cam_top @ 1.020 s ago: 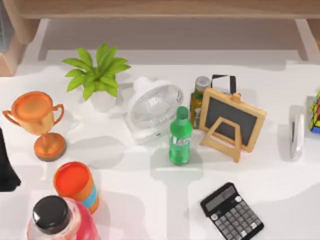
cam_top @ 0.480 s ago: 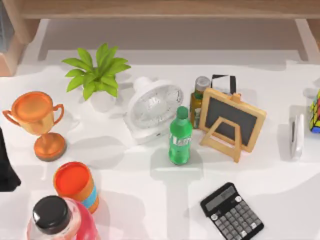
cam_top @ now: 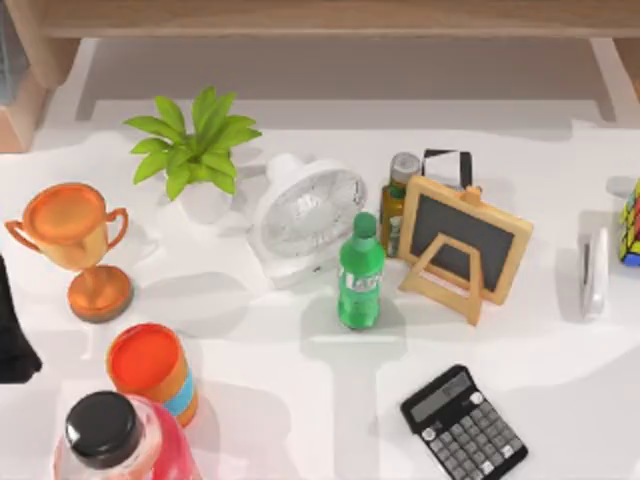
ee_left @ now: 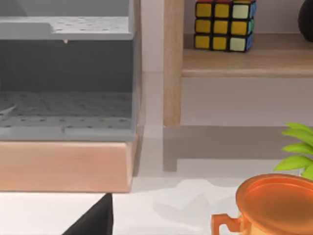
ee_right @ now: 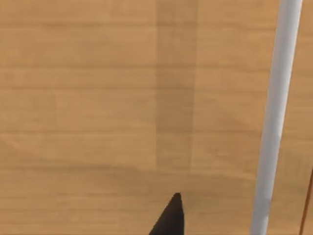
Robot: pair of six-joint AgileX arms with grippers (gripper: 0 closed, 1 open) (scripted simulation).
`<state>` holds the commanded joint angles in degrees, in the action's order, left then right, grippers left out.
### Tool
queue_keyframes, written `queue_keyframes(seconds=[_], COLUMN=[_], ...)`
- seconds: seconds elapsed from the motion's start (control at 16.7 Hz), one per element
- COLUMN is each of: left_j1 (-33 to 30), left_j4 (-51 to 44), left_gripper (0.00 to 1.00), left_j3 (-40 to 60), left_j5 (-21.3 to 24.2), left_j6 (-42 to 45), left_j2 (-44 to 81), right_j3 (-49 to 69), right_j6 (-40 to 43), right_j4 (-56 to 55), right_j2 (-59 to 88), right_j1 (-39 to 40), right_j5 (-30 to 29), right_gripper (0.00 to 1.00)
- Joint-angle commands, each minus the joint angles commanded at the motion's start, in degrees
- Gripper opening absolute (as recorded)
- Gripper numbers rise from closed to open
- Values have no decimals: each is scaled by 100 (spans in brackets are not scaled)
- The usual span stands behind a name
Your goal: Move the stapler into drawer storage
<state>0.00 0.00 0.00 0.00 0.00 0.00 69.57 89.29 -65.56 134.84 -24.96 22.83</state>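
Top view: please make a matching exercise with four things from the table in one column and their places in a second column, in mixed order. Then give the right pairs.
Things:
1. stapler
2. calculator
3. trophy
4. green bottle

Places:
A. near the table's left edge, beside the plant
B. near the middle, in front of the white fan
C. near the right edge, beside the puzzle cube
D. at the front, below the small chalkboard

Pairs: 1-C, 2-D, 3-A, 4-B
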Motion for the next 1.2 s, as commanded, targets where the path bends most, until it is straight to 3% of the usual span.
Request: queue_keyframes(seconds=[0.3, 0.36, 0.9, 1.2], left_j1=[0, 0, 0, 0], left_j4=[0, 0, 0, 0], left_gripper=[100, 100, 100, 100], left_j3=[0, 0, 0, 0], left_j5=[0, 0, 0, 0], left_j6=[0, 0, 0, 0], left_j2=[0, 0, 0, 0], right_j3=[0, 0, -21, -819], right_j6=[0, 0, -14, -36], right_j4=[0, 0, 1, -430], right_j2=[0, 0, -5, -365], right_j1=[0, 0, -26, -211], right_j5=[0, 0, -4, 187], right_gripper=[2, 0, 0, 0])
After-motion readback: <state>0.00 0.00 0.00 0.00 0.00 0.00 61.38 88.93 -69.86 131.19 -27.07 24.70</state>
